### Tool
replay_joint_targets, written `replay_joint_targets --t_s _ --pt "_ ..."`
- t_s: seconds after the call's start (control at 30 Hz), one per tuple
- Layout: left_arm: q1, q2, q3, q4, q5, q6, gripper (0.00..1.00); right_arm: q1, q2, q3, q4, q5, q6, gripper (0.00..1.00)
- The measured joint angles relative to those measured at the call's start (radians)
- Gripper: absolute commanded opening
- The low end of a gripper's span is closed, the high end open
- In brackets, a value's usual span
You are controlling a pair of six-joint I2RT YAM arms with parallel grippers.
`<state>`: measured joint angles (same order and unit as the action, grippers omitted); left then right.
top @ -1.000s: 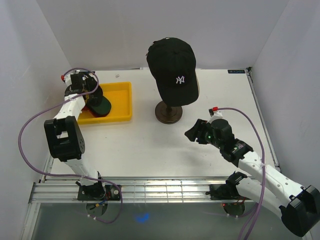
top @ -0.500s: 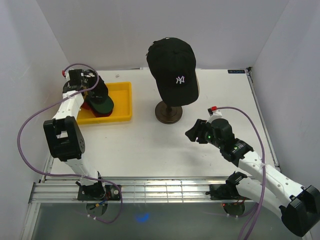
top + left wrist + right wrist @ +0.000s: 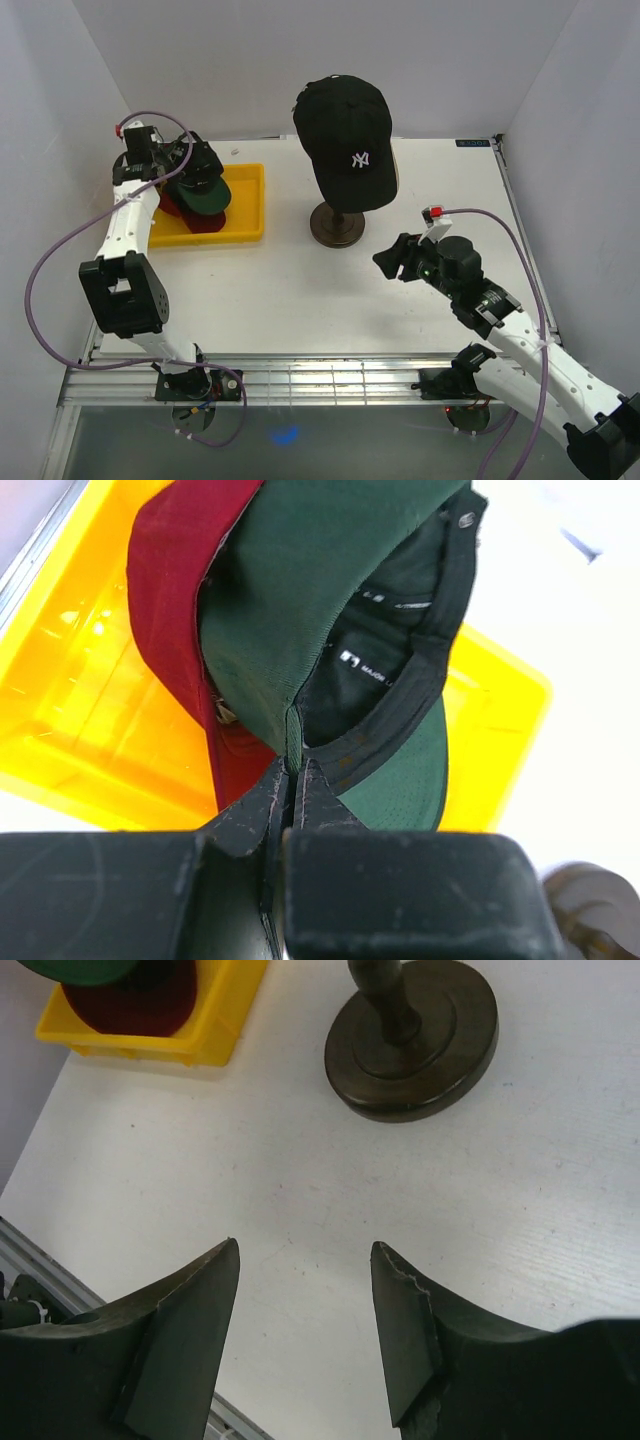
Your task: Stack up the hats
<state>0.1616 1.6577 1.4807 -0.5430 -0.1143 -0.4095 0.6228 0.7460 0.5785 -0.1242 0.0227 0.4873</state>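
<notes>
Over the tray (image 3: 60, 720), left gripper (image 3: 293, 768) pinches green hat (image 3: 300, 600).

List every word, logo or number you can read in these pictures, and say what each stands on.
"NY": white embroidery on the black cap.
"MAJOR L", cut off there: white print inside the dark green cap.
Smaller tags above that print: too blurred to read.
Blue sticker at the far right: too small to read.

**Tray left, stand centre**

The tray (image 3: 247, 200) sits at the far left of the table (image 3: 300, 290). The lower cap (image 3: 205, 220) lies in it. The upper cap (image 3: 203, 192) hangs over that one, in the left end effector (image 3: 292, 780). Right of the tray, the stand (image 3: 335, 225) carries the third cap (image 3: 345, 130).
</notes>
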Motion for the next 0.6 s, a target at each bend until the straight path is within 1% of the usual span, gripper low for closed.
replay_joint_targets --t_s 0.2,0.37,0.5,0.6 --pt "0.000 -0.074 0.018 -0.024 0.036 -0.006 0.00 0.000 -0.058 0.054 0.000 -0.028 -0.067 0.63" --pt "0.000 -0.159 0.018 -0.029 0.076 -0.017 0.00 0.000 -0.097 0.121 -0.013 -0.019 -0.127 0.64" --pt "-0.001 -0.237 0.010 -0.029 0.090 -0.024 0.00 0.000 -0.129 0.209 -0.051 0.023 -0.177 0.66" --pt "-0.001 -0.294 -0.011 -0.026 0.120 -0.034 0.00 0.000 -0.126 0.298 -0.068 0.024 -0.211 0.65"
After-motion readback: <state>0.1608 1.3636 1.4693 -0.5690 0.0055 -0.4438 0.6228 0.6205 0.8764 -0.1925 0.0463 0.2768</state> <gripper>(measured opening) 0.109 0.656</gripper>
